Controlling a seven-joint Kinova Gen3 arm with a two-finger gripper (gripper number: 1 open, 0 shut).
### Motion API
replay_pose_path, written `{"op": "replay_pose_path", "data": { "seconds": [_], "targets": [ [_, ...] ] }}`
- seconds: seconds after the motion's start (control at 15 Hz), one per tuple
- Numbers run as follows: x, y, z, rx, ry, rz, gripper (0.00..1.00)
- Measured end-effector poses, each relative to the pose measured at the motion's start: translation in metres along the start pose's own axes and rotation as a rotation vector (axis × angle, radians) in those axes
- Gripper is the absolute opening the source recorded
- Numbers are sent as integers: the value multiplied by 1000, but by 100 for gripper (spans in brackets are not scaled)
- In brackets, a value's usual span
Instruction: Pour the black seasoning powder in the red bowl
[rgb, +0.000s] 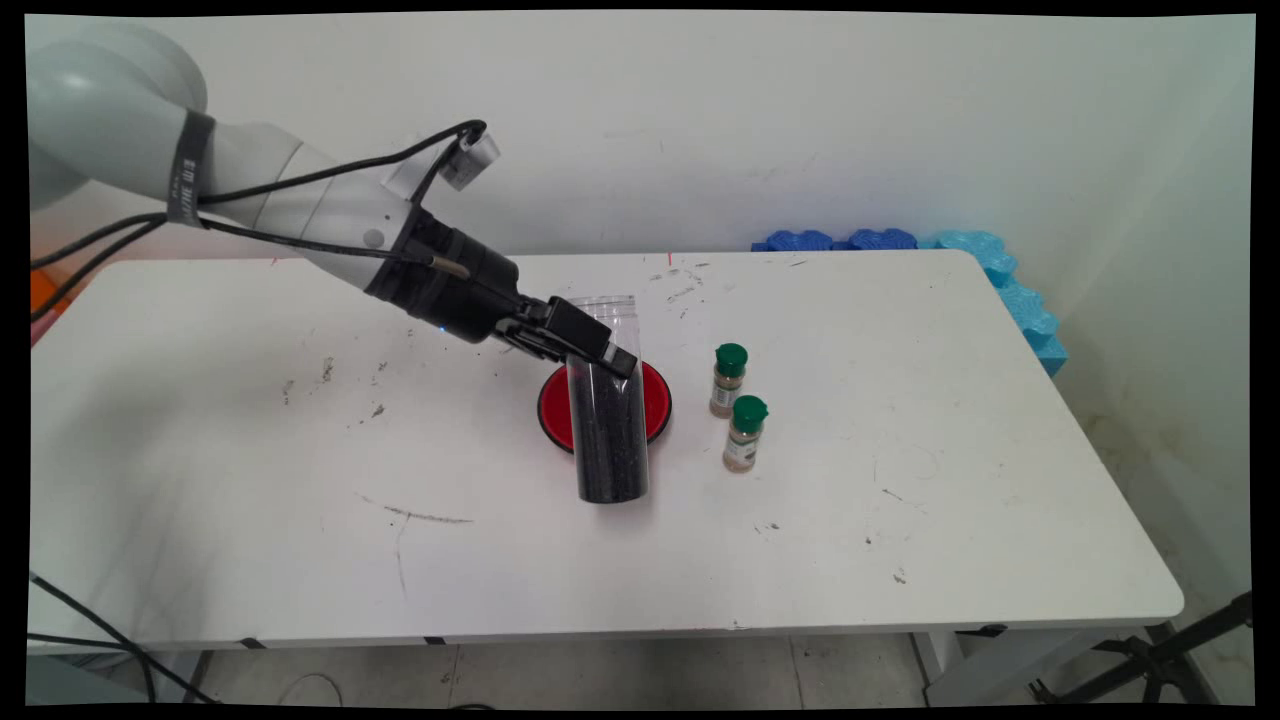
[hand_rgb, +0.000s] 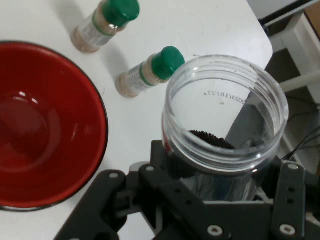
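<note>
The black two-finger tool (rgb: 590, 350) was seen clamped on the upper part of a tall clear plastic jar (rgb: 607, 420), which was filled most of the way with dark granules. The jar, open at the top with no lid, was held upright, its base at the white tabletop (rgb: 900, 520). A red bowl with a dark rim (rgb: 657, 400) was set just behind the jar and partly hidden by it. Two small spice bottles with green caps were stood to the right, one (rgb: 728, 379) farther back and the other (rgb: 745, 433) nearer. Blue foam pieces (rgb: 1020, 295) were stacked beyond the tabletop's far right corner.
</note>
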Motion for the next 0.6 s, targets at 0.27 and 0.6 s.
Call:
{"op": "replay_pose_path", "data": {
  "seconds": [0.27, 0.6],
  "targets": [
    [-3, -8, 4, -3, -1, -166, 0],
    [-9, -17, 7, 5, -8, -360, 0]
  ]
}}
